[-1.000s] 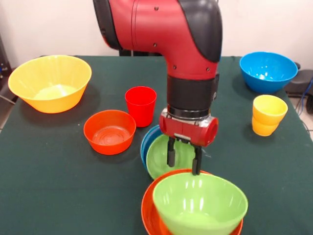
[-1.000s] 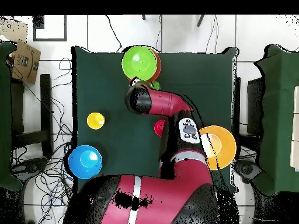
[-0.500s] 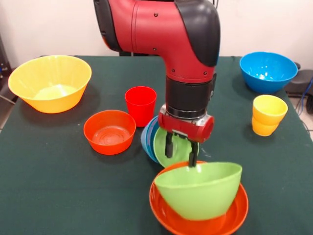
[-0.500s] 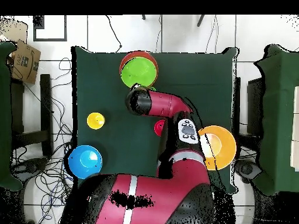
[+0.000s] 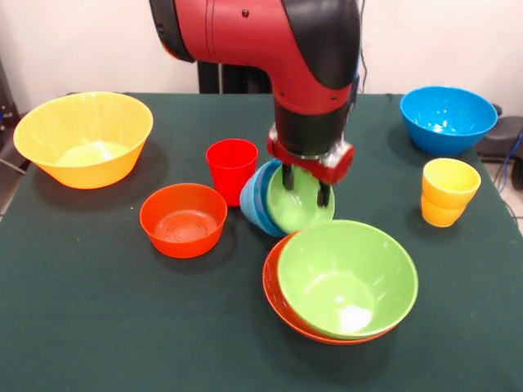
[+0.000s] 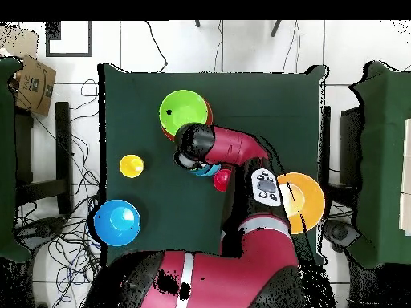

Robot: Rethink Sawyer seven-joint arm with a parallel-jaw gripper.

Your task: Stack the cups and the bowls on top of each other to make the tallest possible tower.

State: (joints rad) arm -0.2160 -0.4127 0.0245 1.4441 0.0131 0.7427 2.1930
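1. Dark green table (image 5: 90,327) filling the front view, with broad bare cloth along the near edge and at near left.
2. Red and black arm (image 5: 270,49) reaching down over mid-table.
3. Large yellow-orange bowl (image 5: 83,137) at far left, close to the table's left edge.
4. Large green bowl (image 5: 347,278) nested in a red-orange bowl (image 5: 276,294) at near centre-right, tilted, not far from the near edge.
5. Blue bowl (image 5: 448,118) at far right, beside the right edge.
6. Small red-orange bowl (image 5: 183,219) left of centre, standing apart.
7. Small green bowl (image 5: 299,208) nested in a small blue bowl (image 5: 255,200), tipped on edge at centre.
8. Red cup (image 5: 232,171) upright, touching or just left of that pair.
9. Yellow cup (image 5: 449,191) at right, near the edge.
10. Gripper (image 5: 305,186) spread, fingertips over the small green bowl, pinching nothing.
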